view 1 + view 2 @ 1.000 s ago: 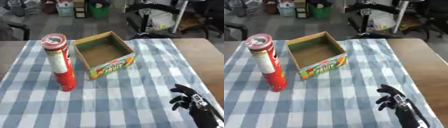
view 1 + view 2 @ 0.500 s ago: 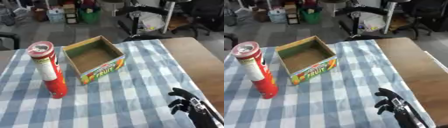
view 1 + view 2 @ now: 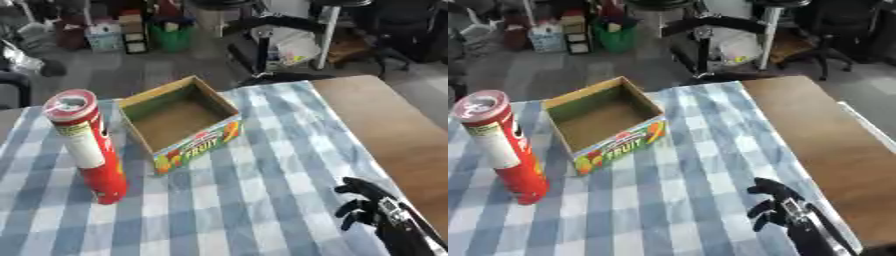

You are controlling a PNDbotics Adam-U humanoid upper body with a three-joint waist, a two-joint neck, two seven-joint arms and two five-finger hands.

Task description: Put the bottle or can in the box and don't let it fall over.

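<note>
A tall red tube can with a red lid stands upright on the checked cloth at the left. Just right of it sits an open cardboard box with "FRUIT" printed on its front; nothing shows inside it. My right hand hovers low at the bottom right, far from both, with its fingers open and nothing in them. My left hand shows blurred at the top left edge of the left eye view.
A blue and white checked cloth covers most of the brown table, whose bare wood shows at the right. Chairs, bins and clutter stand on the floor beyond the far edge.
The whole picture has shifted, so the camera has moved. The can and box stand as before. My right hand stays low at the right.
</note>
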